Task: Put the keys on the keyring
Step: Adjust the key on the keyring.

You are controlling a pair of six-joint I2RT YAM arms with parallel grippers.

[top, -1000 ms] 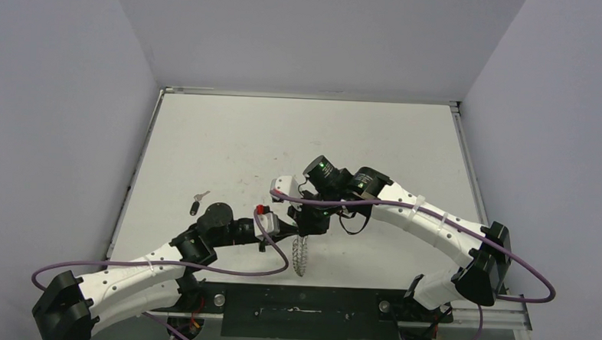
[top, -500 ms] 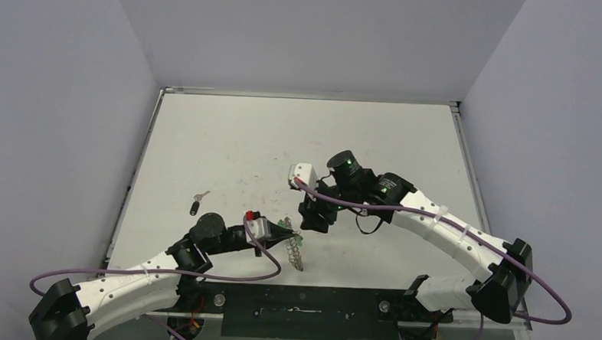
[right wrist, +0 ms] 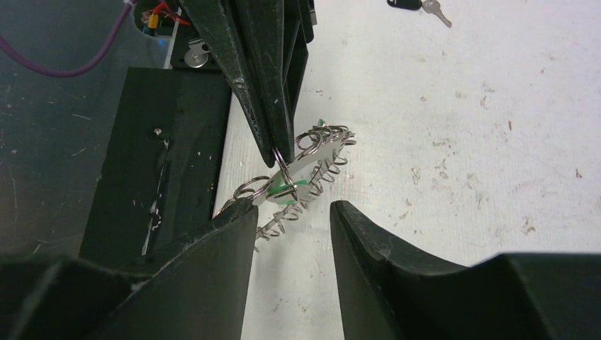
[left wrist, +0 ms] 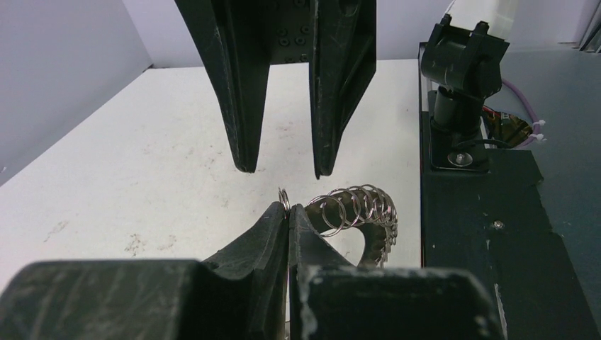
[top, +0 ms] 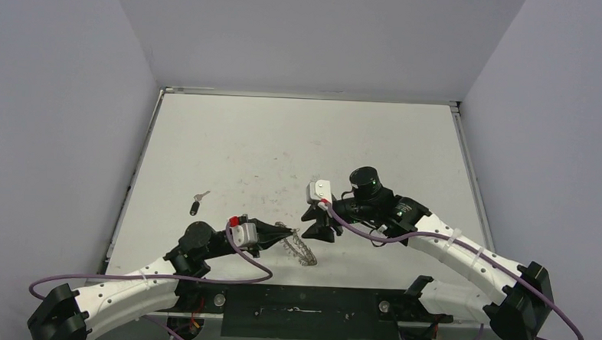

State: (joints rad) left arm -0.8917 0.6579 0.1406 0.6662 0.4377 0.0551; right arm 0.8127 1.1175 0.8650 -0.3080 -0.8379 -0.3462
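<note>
My left gripper [top: 278,230] is shut on the rim of the keyring [top: 300,249], a hoop of small silver loops held well above the table near its front edge. In the left wrist view the left gripper [left wrist: 288,210] pinches one loop and the keyring [left wrist: 361,207] curls off to the right. Green patches show on the keyring [right wrist: 322,142] beside the left fingertips [right wrist: 276,150]. My right gripper [top: 316,230] stands open just right of the ring, holding nothing; its own view shows the right gripper [right wrist: 292,211] a little short of the ring. A black-headed key [top: 194,208] and a silver key [top: 201,195] lie at the left.
The black base plate [top: 300,304] runs along the table's front edge, well below the ring. In the right wrist view the black-headed key [right wrist: 402,3] and silver key [right wrist: 434,10] lie at the top edge. Side walls enclose the table.
The right gripper opened and stayed beside the ring. The left arm pulled slightly back and the ring swung from hanging down to a slant.
</note>
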